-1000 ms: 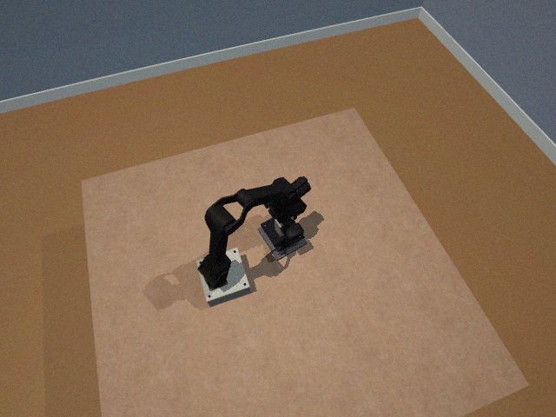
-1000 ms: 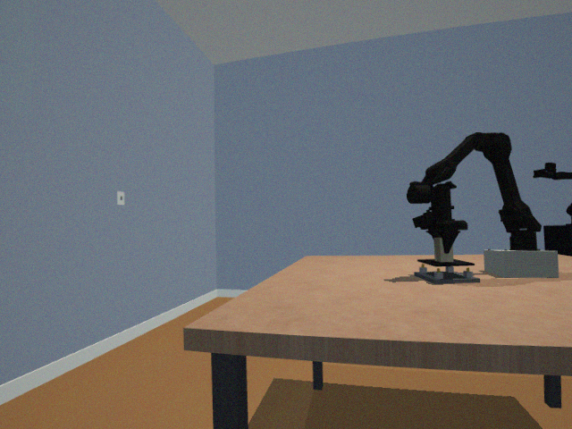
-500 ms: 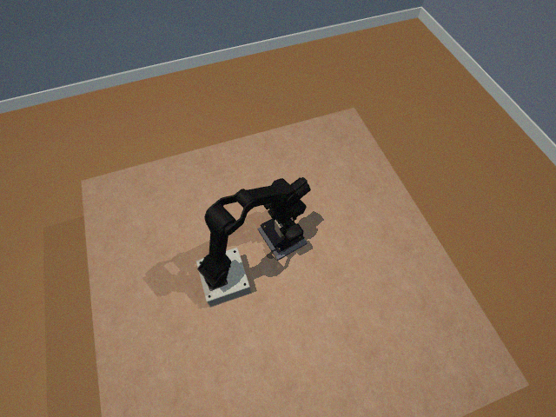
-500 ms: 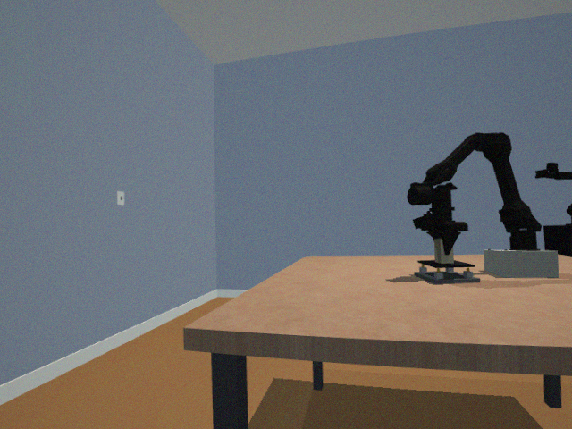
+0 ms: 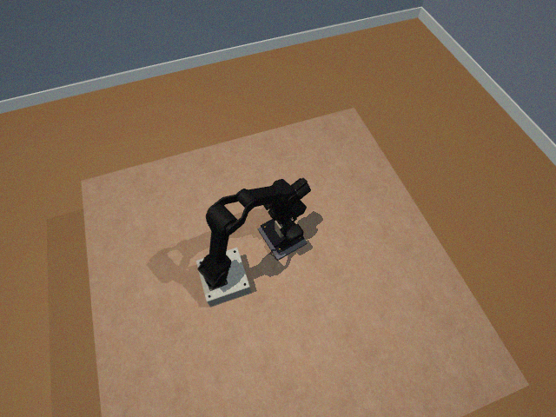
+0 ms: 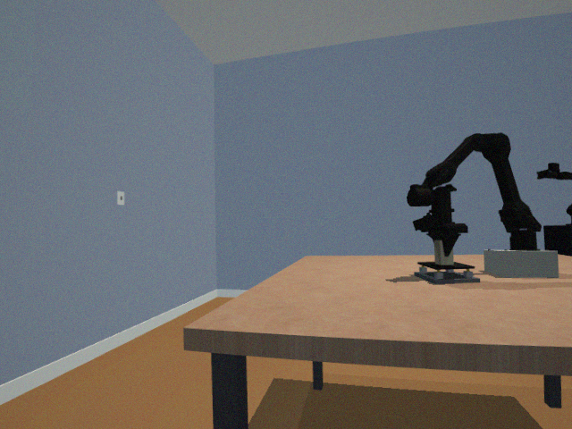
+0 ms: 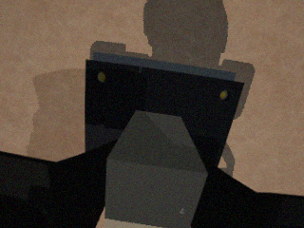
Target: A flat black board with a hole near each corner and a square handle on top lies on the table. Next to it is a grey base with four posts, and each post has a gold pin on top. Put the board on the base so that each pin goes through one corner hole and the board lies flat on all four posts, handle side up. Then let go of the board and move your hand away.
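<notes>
The black board (image 5: 269, 232) (image 6: 429, 264) (image 7: 157, 90) is level, handle side up, just above the grey base (image 5: 292, 250) (image 6: 455, 279) (image 7: 166, 66). In the exterior view, no gold shows between the post tops and the board. In the wrist view, gold pins (image 7: 102, 77) (image 7: 223, 95) show in the two far corner holes. The near holes are hidden by the gripper and handle. My gripper (image 6: 443, 253) (image 7: 154, 146) is shut on the upright grey handle (image 6: 438, 251) (image 7: 154, 192), with a finger on each side.
The arm's pale mounting block (image 5: 231, 287) (image 6: 519, 264) stands beside the base. Another dark device (image 6: 557, 238) shows at the right edge of the exterior view. The table's near edge (image 6: 369, 349) lies well in front of the base.
</notes>
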Tool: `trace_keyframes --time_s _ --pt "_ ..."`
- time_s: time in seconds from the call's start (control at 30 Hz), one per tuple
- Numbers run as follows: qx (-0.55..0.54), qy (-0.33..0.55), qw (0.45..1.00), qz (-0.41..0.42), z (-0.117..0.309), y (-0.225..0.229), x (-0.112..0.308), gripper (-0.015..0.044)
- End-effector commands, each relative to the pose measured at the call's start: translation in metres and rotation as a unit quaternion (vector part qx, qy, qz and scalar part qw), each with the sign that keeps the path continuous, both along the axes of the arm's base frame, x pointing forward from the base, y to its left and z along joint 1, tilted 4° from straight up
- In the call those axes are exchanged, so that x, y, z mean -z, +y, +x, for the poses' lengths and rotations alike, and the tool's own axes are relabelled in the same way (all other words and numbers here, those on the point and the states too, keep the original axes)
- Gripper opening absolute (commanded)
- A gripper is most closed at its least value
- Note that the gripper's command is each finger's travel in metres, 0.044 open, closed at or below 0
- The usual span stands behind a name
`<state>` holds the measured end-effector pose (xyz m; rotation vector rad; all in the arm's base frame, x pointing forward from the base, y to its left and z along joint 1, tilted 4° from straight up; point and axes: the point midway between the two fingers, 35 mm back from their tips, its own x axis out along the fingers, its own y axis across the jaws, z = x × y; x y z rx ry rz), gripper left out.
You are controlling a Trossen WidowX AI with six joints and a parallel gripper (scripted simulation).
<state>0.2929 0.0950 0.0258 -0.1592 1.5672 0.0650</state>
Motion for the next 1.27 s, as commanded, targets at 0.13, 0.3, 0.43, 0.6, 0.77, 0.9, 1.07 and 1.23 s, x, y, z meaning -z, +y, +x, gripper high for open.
trace_keyframes --time_s 0.13,0.3,0.43,0.6,0.77,0.9,1.07,1.23 --pt "0.0 0.0 1.0 0.0 0.0 0.0 0.0 0.0263" --pt "0.0 0.0 1.0 0.0 0.0 0.0 0.0 0.0394" --pt "0.0 0.0 1.0 0.0 0.0 0.001 -0.014 0.044" --pt "0.0 0.0 1.0 0.0 0.0 0.002 -0.039 0.044" --pt "-0.001 0.001 1.0 0.0 -0.001 0.003 -0.061 0.044" --pt "-0.002 0.002 1.0 -0.001 -0.004 0.003 -0.083 0.044" --pt "-0.002 0.002 1.0 -0.001 -0.004 0.003 -0.083 0.044" --pt "-0.002 0.002 1.0 -0.001 -0.004 0.003 -0.083 0.044"
